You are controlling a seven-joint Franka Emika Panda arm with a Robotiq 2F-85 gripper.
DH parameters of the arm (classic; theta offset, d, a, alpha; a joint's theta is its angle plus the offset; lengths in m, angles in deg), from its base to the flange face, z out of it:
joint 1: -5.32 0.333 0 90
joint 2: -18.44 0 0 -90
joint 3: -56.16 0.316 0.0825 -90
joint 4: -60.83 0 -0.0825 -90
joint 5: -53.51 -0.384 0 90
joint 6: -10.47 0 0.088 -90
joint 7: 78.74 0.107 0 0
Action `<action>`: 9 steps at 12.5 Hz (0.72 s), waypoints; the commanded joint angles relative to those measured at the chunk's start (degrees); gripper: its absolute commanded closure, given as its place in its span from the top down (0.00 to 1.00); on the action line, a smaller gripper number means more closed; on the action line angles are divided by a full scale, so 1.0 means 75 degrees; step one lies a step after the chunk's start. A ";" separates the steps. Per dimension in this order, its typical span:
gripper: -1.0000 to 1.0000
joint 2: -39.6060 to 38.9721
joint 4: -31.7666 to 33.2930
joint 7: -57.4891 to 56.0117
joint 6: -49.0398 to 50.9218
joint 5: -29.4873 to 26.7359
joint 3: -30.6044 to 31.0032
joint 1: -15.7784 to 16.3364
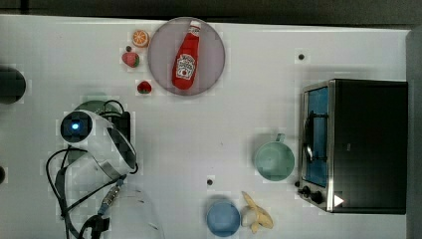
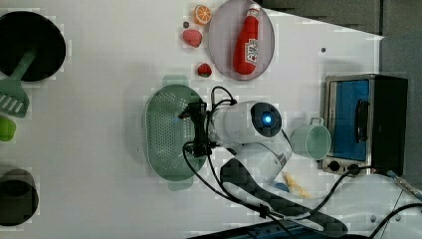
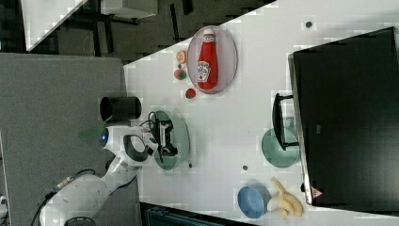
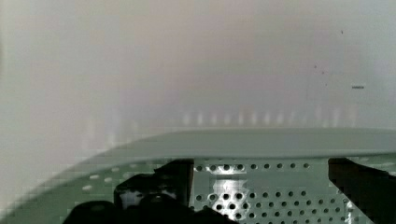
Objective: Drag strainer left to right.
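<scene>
Strainer (image 2: 166, 132) sits on the white tabletop (image 2: 99, 124) at the left view's centre-left, below the strawberry (image 2: 203, 69) and well apart from the mug (image 2: 311, 141); gripper (image 2: 196, 128) reaches inside it by the rim nearer the mug; jaws spread apart, both black fingers (image 4: 154, 191) over the perforated bottom.

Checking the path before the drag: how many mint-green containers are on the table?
2. The strainer lies under the gripper, below the strawberries in the left view. The mug stands beside the toaster oven door. Others may be hidden behind the arm.
</scene>
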State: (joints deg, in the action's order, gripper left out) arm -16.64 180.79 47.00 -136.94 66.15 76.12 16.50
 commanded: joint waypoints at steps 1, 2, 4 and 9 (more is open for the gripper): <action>1.00 0.0395 0.0072 0.0342 -0.0149 0.0047 -0.0045 -0.0096; 1.00 0.0406 0.0073 0.0343 -0.0149 0.0046 -0.0059 -0.0169; 1.00 0.0436 0.0119 0.0332 -0.0143 0.0047 -0.0057 -0.0332; 1.00 0.0831 0.0678 -0.0127 -0.0178 0.0056 -0.0049 -0.0812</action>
State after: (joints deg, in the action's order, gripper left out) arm -13.39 185.27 47.22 -139.29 65.54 74.91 11.97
